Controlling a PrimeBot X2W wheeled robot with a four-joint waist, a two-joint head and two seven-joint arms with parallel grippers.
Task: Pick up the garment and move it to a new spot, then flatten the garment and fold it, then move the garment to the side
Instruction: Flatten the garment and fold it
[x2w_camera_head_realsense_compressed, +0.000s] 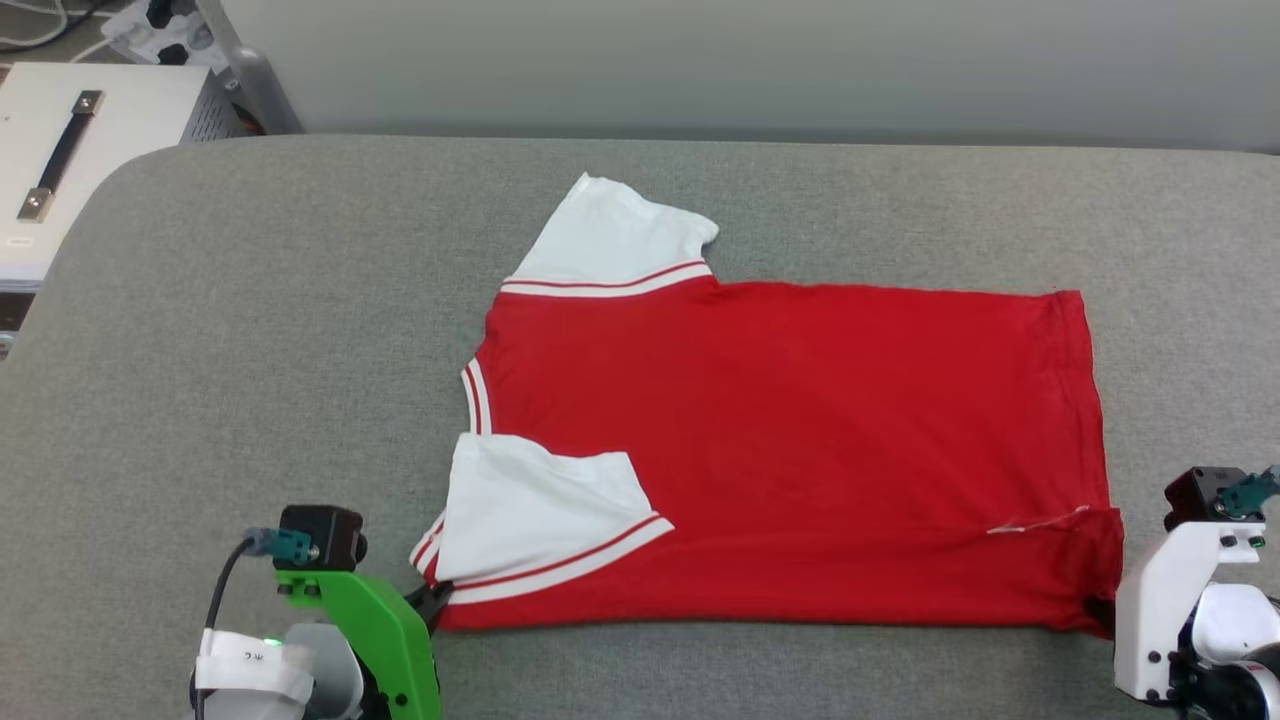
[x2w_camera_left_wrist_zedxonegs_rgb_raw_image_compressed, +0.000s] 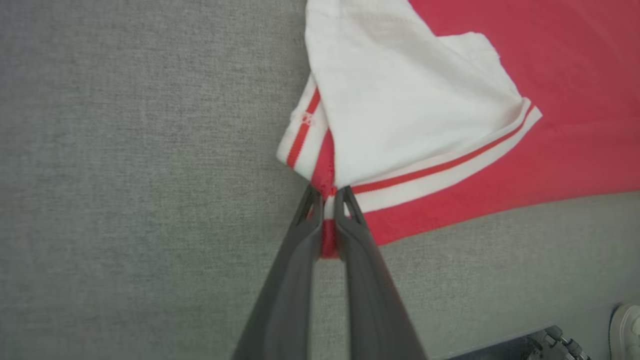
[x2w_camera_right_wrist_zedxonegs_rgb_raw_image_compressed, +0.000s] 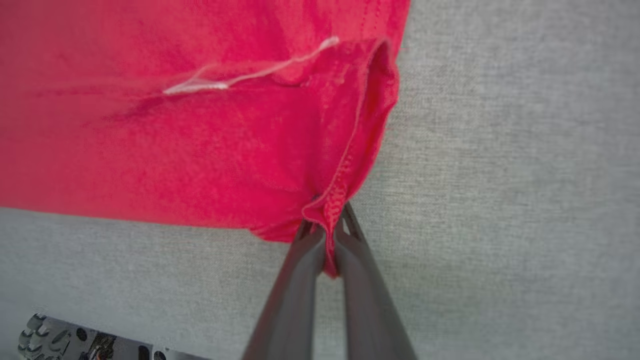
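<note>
In the head view the garment (x2w_camera_head_realsense_compressed: 800, 450) lies spread on the grey tabletop (x2w_camera_head_realsense_compressed: 250, 350), collar to the left and hem to the right, its near sleeve (x2w_camera_head_realsense_compressed: 530, 510) folded onto the red body. The left claw (x2w_camera_head_realsense_compressed: 437, 603) and right claw (x2w_camera_head_realsense_compressed: 1100, 610) sit at its two near corners, probably so the whole near edge can be lifted together for a fold. In the left wrist view the left claw (x2w_camera_left_wrist_zedxonegs_rgb_raw_image_compressed: 327, 196) is clenched on red cloth beside the striped sleeve trim. In the right wrist view the right claw (x2w_camera_right_wrist_zedxonegs_rgb_raw_image_compressed: 327, 216) pinches the bunched hem corner (x2w_camera_right_wrist_zedxonegs_rgb_raw_image_compressed: 345, 170).
</note>
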